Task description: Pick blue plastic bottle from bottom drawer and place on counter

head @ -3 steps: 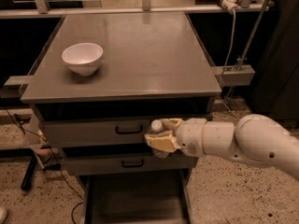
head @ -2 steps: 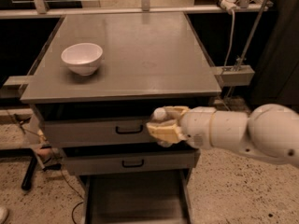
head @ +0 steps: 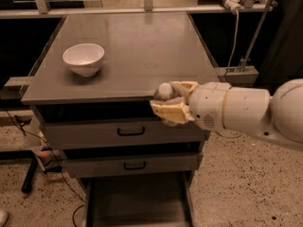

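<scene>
Your tool [head: 162, 101], the tan two-finger end of the white arm, sits at the front edge of the smooth grey worktop [head: 142, 46], right of centre. Its fingers are closed around the small clear plastic bottle [head: 164, 90]; you see the white cap and parts of the body. Below, the wide dark-grey bottom drawer [head: 137, 200] stands open. The white round bowl [head: 84, 58] rests on the worktop's left side.
</scene>
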Controlling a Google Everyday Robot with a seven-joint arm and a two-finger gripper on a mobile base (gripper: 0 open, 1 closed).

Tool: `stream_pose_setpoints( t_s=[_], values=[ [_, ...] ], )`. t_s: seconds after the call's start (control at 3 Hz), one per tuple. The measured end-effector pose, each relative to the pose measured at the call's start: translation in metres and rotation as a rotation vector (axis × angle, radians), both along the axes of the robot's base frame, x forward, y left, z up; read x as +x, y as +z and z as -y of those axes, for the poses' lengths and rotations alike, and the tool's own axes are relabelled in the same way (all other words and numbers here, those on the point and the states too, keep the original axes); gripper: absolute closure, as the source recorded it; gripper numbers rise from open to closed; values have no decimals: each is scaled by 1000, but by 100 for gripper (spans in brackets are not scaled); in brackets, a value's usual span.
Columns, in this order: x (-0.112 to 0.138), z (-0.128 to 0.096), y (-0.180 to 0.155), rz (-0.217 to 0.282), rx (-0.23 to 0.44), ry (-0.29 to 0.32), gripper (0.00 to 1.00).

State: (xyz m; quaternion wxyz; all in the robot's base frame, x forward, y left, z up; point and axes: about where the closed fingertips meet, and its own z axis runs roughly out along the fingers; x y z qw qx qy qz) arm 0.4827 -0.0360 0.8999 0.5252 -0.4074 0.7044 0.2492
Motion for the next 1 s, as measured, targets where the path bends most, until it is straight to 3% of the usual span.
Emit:
stream_pose_setpoints(
  t_s=[0.33,1.0],
  values=[
    [1,0,2,2,1,-1,100],
    [14,2,56,33,13,-2,100]
  ],
)
